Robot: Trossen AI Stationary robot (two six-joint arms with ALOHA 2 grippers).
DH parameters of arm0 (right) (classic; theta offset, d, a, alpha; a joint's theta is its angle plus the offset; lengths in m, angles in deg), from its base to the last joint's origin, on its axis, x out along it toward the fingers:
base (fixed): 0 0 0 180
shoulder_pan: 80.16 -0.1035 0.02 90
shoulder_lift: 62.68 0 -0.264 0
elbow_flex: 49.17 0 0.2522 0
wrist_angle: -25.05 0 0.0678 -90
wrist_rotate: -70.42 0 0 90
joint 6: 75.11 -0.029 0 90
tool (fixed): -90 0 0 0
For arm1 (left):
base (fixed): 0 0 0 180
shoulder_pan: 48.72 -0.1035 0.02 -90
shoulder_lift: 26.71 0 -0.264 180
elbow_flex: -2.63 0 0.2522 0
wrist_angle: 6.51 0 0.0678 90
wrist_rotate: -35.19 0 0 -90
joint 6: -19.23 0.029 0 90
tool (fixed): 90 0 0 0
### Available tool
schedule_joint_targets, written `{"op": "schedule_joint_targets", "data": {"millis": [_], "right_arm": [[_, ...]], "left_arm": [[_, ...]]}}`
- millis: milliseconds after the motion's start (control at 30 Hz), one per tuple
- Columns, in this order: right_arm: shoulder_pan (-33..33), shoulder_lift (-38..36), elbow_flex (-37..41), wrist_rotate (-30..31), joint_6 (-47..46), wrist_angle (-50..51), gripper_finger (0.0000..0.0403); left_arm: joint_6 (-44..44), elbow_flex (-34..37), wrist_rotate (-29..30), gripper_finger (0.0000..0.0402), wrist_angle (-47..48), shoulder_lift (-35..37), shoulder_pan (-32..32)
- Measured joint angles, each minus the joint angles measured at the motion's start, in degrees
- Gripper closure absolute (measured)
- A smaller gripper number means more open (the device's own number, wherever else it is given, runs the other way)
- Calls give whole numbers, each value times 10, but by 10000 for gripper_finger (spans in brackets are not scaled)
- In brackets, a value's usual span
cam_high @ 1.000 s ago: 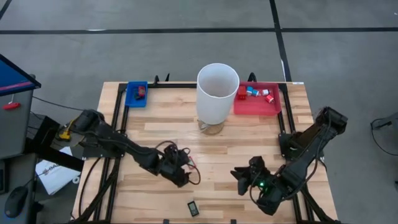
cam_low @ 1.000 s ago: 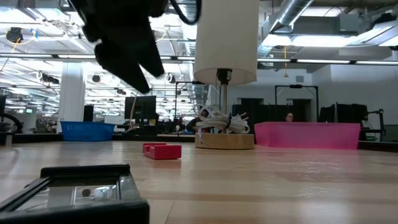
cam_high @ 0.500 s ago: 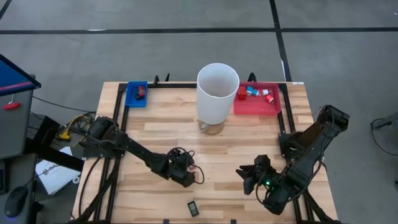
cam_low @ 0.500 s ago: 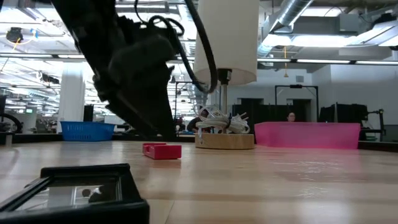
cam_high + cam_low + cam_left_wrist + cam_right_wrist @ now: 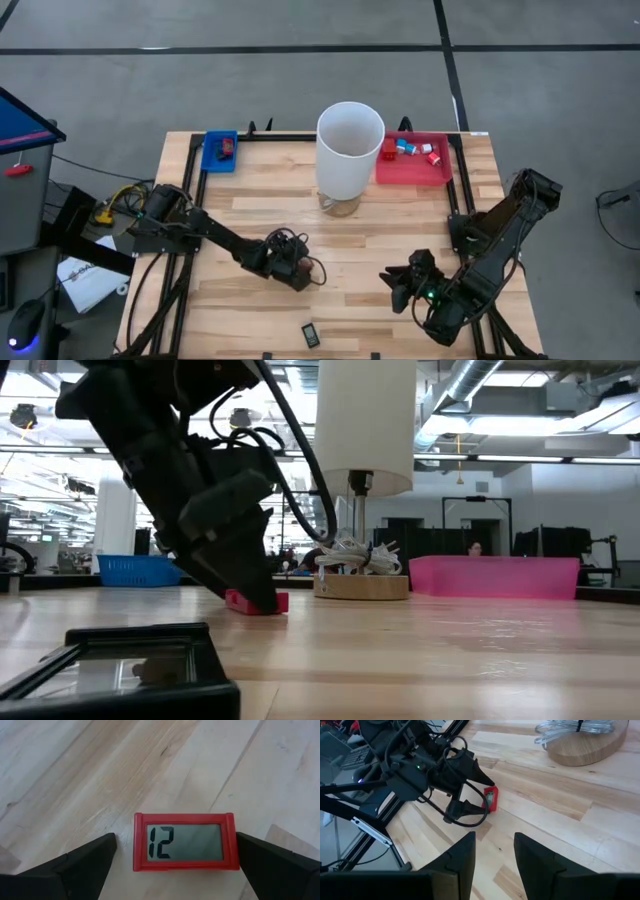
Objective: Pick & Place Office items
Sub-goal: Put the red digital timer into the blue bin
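A red flat rectangle with a display reading 12 (image 5: 184, 841) lies flat on the wooden table; it also shows in the low view (image 5: 272, 602) and the right wrist view (image 5: 491, 799). My left gripper (image 5: 175, 840) is open and down at the table, one finger on each short side of it with a gap on one side only; it is left of the table's middle (image 5: 298, 272). My right gripper (image 5: 400, 285) is partly closed and empty at the near right. A black rectangle (image 5: 311, 335) lies flat near the front edge.
A tall white cylinder (image 5: 350, 150) on a wooden base stands at the far middle. A blue tray (image 5: 218, 158) with a red piece is far left. A red tray (image 5: 413, 172) with several small bits is far right. Bare wood lies between the arms.
My left gripper has gone down and a little toward the table's far right, from above the table to the red rectangle, and now stands with its open fingers on either side of it. The red rectangle has stayed in place.
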Motion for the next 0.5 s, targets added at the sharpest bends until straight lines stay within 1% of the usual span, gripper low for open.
{"op": "schedule_joint_targets", "data": {"millis": [100,200,367,500], "right_arm": [[0,0,0,2,-2,0,275],[0,0,0,14,-2,-4,275],[1,0,0,22,-5,-14,275],[1,0,0,39,-17,-13,275]], "left_arm": [[3,0,3,6,1,0,1],[-2,0,9,20,5,-1,-3],[-15,0,10,76,10,1,-13],[-63,2,12,120,12,15,-18]]}}
